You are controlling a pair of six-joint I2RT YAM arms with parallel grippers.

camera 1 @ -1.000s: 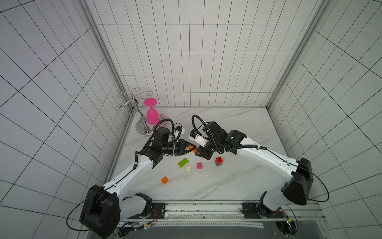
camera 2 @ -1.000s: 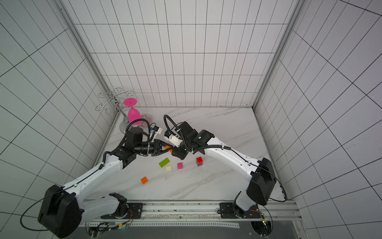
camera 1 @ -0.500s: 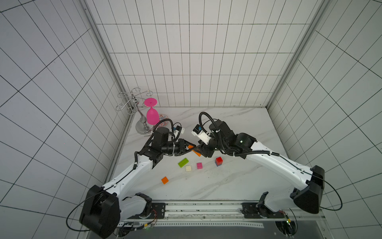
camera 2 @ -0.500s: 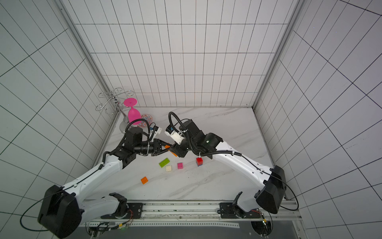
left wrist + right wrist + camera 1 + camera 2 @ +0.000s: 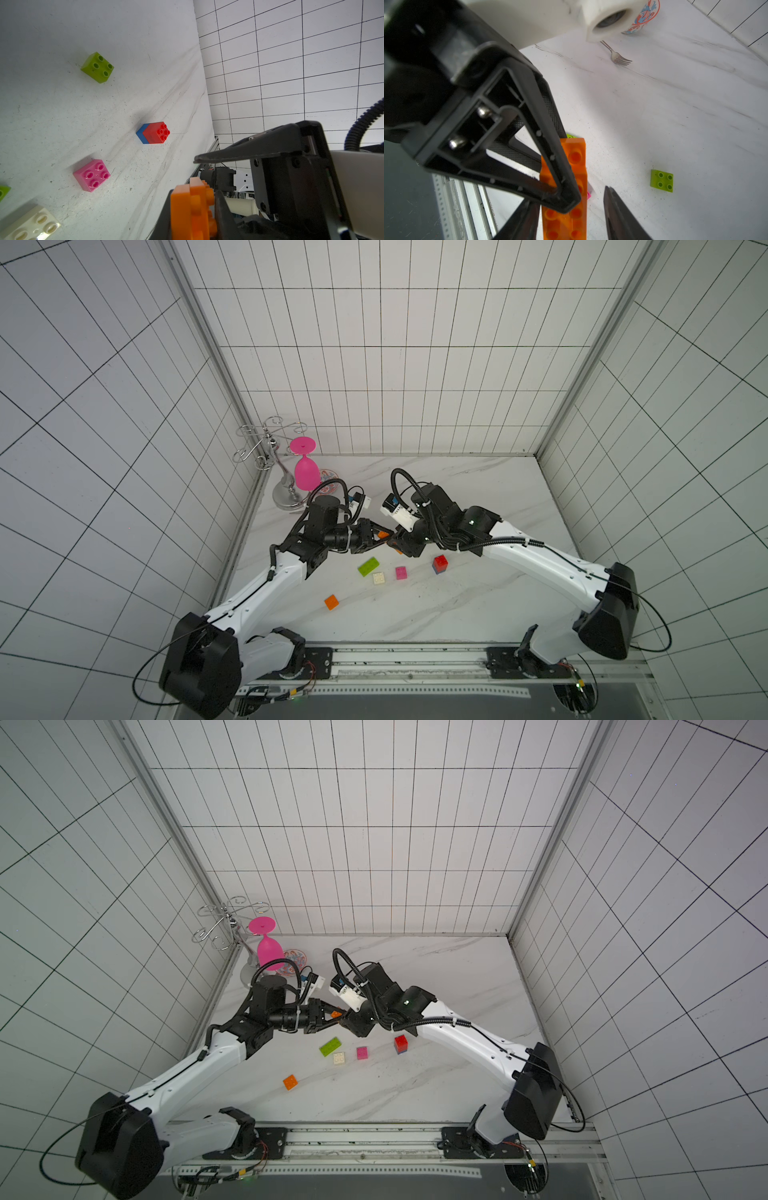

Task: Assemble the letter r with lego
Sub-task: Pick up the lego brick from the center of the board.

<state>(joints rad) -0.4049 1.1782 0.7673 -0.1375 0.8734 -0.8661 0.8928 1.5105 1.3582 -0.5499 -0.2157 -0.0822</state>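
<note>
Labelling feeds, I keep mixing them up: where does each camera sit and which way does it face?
Top views: high over the base rail, looking down at the table; left arm, right arm, left tool meeting right tool.
Left wrist: on the left arm, facing the right arm; own fingers clamp the orange brick.
Right wrist: on the right arm, facing the fork; own open fingers flank that brick.
Shared: both wrist views show the orange brick and the opposite tool.
</note>
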